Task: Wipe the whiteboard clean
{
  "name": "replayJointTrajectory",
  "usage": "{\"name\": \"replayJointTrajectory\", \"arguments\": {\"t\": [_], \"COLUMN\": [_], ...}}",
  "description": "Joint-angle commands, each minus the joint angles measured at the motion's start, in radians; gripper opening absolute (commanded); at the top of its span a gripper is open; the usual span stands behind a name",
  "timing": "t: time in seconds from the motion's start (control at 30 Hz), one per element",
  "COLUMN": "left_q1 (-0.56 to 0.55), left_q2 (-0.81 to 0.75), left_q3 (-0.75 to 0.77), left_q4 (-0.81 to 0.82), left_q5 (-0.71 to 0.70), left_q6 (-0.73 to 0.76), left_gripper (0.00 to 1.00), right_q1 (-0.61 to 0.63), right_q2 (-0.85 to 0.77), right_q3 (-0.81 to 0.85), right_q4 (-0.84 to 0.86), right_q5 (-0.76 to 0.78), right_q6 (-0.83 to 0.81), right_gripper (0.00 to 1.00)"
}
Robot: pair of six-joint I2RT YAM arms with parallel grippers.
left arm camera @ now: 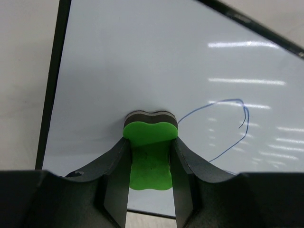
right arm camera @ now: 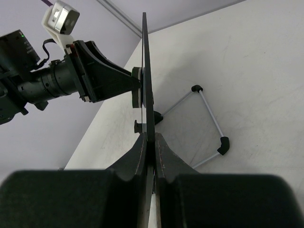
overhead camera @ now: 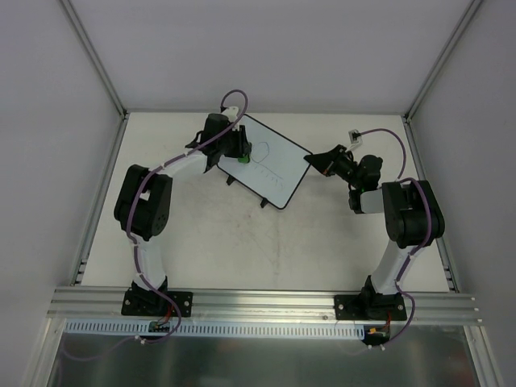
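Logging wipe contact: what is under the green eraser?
The eraser presses its dark felt face on the whiteboard. A blue line runs off from its right edge. Any ink beneath the felt is covered and unseen.

- left arm (overhead camera: 149, 201): white tube links, bulky black joint housings
- right arm (overhead camera: 411, 216): same white and black build
- purple cables (overhead camera: 235, 91) run along both arms
- black base plates (overhead camera: 157, 302)
- left gripper (left arm camera: 150, 140): fingers (left arm camera: 114, 180) matte dark grey, angular
- white camera block (right arm camera: 61, 16) on left wrist
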Motion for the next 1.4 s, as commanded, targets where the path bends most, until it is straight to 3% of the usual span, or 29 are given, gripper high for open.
{"name": "replayJointTrajectory", "arguments": {"t": [0.0, 0.3, 0.57, 0.77, 1.1, 1.37], "left_q1": [-0.025, -0.031, -0.034, -0.032, -0.032, -0.031], "left_q2": [-0.010, -0.056, -0.070, -0.048, 0.047, 0.053], "left_q3": [-0.098, -0.279, -0.332, -0.248, 0.057, 0.136], "left_q4": [-0.001, 0.103, 0.146, 0.096, -0.048, -0.091], "left_q5": [-0.034, 0.006, 0.015, -0.005, 0.012, 0.000], "left_q6": [0.008, -0.025, -0.046, -0.017, 0.015, 0.034], "left_gripper": [0.00, 0.00, 0.00, 0.00, 0.00, 0.00], "right_q1": [0.015, 0.014, 0.015, 0.015, 0.018, 0.018], "right_q2": [-0.039, -0.042, -0.044, -0.047, -0.054, -0.056], "right_q3": [-0.002, -0.003, -0.006, -0.007, -0.012, -0.010], "right_q4": [0.242, 0.242, 0.242, 0.242, 0.242, 0.242], "right_q5": [-0.048, -0.050, -0.048, -0.048, -0.053, -0.056], "right_q6": [-0.053, -0.053, -0.053, -0.055, -0.056, -0.058], "right_gripper": [0.00, 0.00, 0.00, 0.00, 0.00, 0.00]}}
